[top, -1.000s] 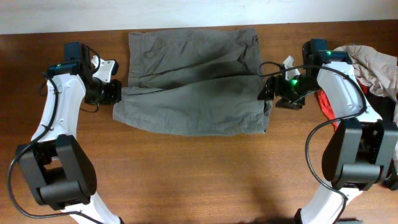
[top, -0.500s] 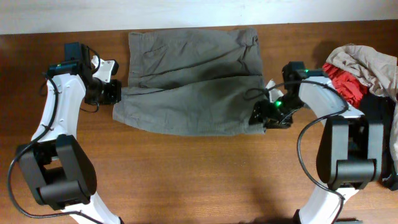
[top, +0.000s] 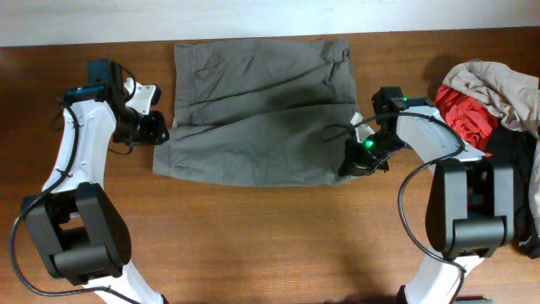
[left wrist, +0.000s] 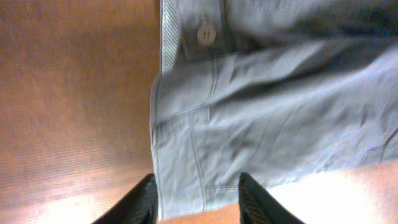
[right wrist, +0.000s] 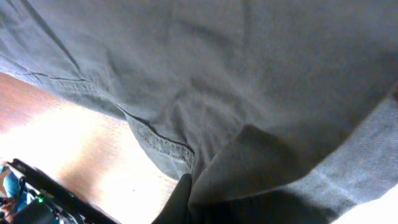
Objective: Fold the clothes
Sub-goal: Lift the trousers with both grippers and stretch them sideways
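Note:
The clothes [top: 253,110], grey-olive shorts, lie spread flat at the back middle of the table. My left gripper [top: 156,131] sits at their left edge, open. In the left wrist view its two fingers [left wrist: 146,199] stand apart, with the hem corner of the clothes [left wrist: 261,93] lying loose between them and a waistband button [left wrist: 205,34] above. My right gripper [top: 350,162] is at the lower right corner of the shorts, shut on the fabric. In the right wrist view the clothes [right wrist: 217,74] bunch over the one dark finger [right wrist: 180,202] that shows.
A heap of other garments lies at the right edge: a pale beige one [top: 494,84], a red one [top: 462,116] and a black one [top: 516,177]. The wooden table [top: 270,236] runs to the front, and a white wall borders its back edge.
My right gripper moved left and forward to the shorts' lower right corner and shut on the fabric. The left gripper opened and let go of the left edge.

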`<action>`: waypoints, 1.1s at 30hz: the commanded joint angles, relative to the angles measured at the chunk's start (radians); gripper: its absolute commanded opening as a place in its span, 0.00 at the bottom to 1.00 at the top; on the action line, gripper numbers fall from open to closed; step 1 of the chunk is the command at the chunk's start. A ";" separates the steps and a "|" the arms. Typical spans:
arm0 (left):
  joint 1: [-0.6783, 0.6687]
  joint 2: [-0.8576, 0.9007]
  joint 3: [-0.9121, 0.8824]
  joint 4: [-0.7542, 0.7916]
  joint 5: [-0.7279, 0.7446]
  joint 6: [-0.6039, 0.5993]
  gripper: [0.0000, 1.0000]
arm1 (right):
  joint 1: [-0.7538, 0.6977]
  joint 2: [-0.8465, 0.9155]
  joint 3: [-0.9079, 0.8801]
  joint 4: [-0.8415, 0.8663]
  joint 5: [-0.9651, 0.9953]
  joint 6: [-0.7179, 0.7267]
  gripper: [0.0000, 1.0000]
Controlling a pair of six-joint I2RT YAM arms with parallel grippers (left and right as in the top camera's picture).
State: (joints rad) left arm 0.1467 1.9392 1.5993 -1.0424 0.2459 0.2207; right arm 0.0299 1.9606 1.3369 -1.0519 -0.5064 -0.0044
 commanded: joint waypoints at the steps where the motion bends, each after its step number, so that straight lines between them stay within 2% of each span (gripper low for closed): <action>1: 0.007 -0.025 0.012 -0.060 -0.069 0.019 0.46 | 0.003 -0.111 -0.001 -0.007 -0.013 -0.014 0.04; 3: 0.007 -0.025 0.012 -0.097 -0.071 0.019 0.50 | 0.003 -0.138 -0.001 -0.009 -0.013 -0.014 0.04; 8: 0.007 -0.025 -0.008 -0.165 -0.072 0.019 0.50 | 0.002 -0.169 -0.001 -0.016 -0.006 0.020 0.04; 17: 0.009 -0.025 -0.201 0.015 -0.053 0.020 0.50 | -0.024 -0.170 0.000 -0.011 -0.006 0.036 0.04; 23: 0.009 -0.025 -0.336 0.128 0.061 0.063 0.48 | -0.033 -0.170 0.000 -0.017 -0.006 0.035 0.04; 25: 0.009 -0.025 -0.342 0.138 0.076 0.065 0.16 | -0.033 -0.170 0.000 -0.018 -0.006 0.035 0.04; 26: 0.009 -0.029 -0.340 0.137 0.078 0.065 0.06 | -0.033 -0.170 0.000 -0.018 -0.006 0.035 0.04; 27: 0.009 -0.034 -0.337 0.132 0.084 0.065 0.00 | -0.033 -0.170 0.000 -0.017 -0.006 0.035 0.04; 33: 0.010 -0.129 -0.244 0.037 0.097 0.065 0.01 | -0.033 -0.171 0.005 -0.019 -0.006 0.035 0.04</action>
State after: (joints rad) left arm 0.1493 1.9129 1.2808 -0.9745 0.3046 0.2691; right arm 0.0010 1.8145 1.3369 -1.0691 -0.5060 0.0269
